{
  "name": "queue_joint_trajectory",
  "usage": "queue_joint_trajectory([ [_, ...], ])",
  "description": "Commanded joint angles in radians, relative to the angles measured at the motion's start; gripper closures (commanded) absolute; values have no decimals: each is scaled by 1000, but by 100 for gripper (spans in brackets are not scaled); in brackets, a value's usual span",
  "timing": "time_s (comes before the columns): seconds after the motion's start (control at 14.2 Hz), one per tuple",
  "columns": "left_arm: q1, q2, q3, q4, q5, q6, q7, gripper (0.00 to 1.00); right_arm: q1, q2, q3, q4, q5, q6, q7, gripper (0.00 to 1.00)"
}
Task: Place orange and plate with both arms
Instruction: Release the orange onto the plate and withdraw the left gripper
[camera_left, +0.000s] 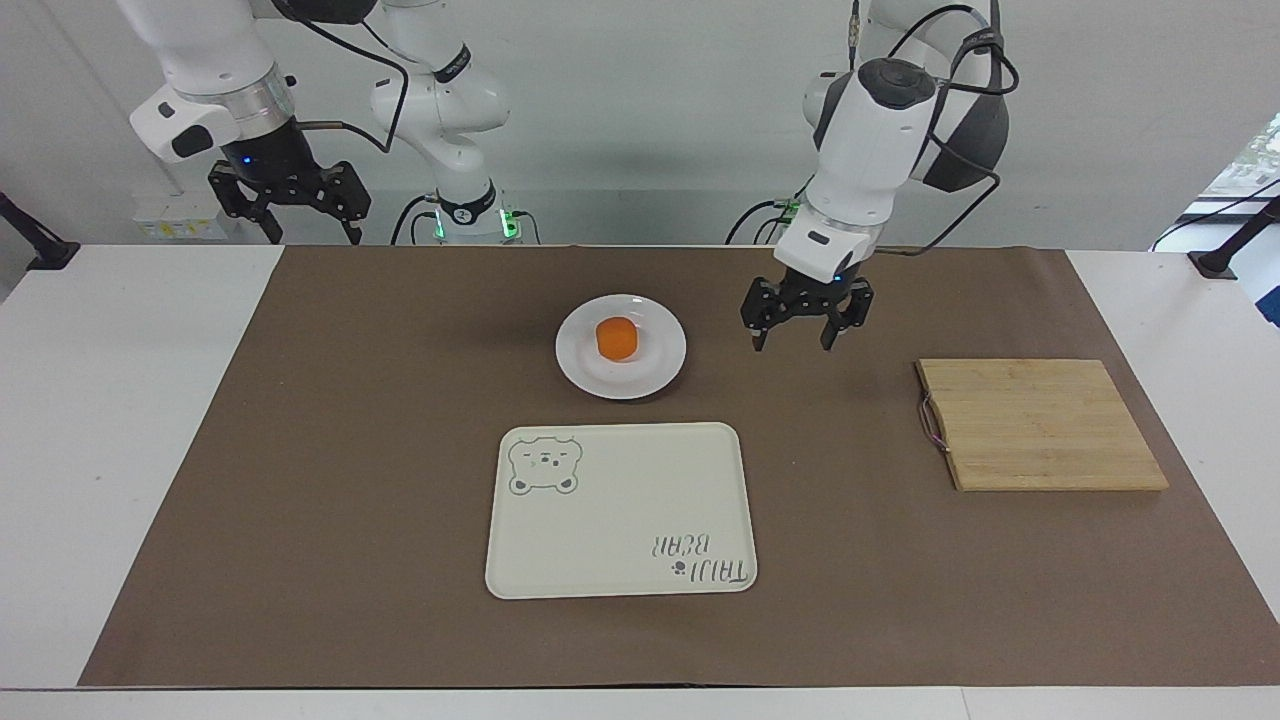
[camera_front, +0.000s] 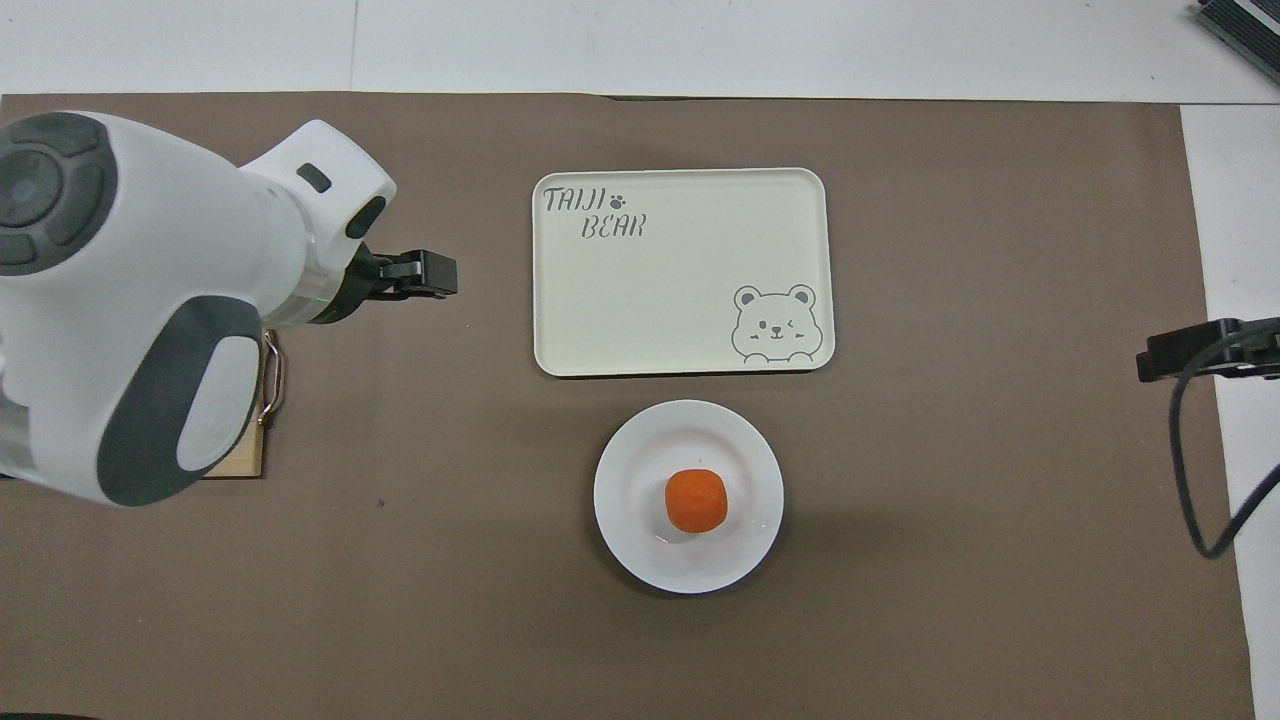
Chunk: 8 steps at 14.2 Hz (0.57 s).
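Note:
The orange sits in the middle of the round white plate on the brown mat, also seen in the overhead view as orange on plate. My left gripper is open and empty, raised over the bare mat between the plate and the cutting board; the overhead view shows the left gripper too. My right gripper is open and empty, held high over the right arm's end of the table, where that arm waits; its tip shows in the overhead view.
A cream bear tray lies farther from the robots than the plate, also in the overhead view. A bamboo cutting board lies toward the left arm's end; my left arm hides most of it from overhead.

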Motion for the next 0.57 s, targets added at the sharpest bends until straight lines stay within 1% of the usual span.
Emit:
queue_joint_trajectory([
  [0.0, 77, -11, -9, 5, -7, -28, 123, 0, -13, -18, 0, -22, 6, 8, -19, 0],
  [0.28, 196, -11, -9, 6, -8, -26, 295, 0, -11, -30, 5, -26, 15, -13, -34, 0],
  [0.42, 247, -13, -6, 6, -10, -37, 354, 0, -1, -36, 5, -35, 122, -25, -72, 0],
  [0.49, 273, -15, -5, 13, -5, -49, 369, 0, 4, -41, 14, -69, 150, -24, -72, 0],
])
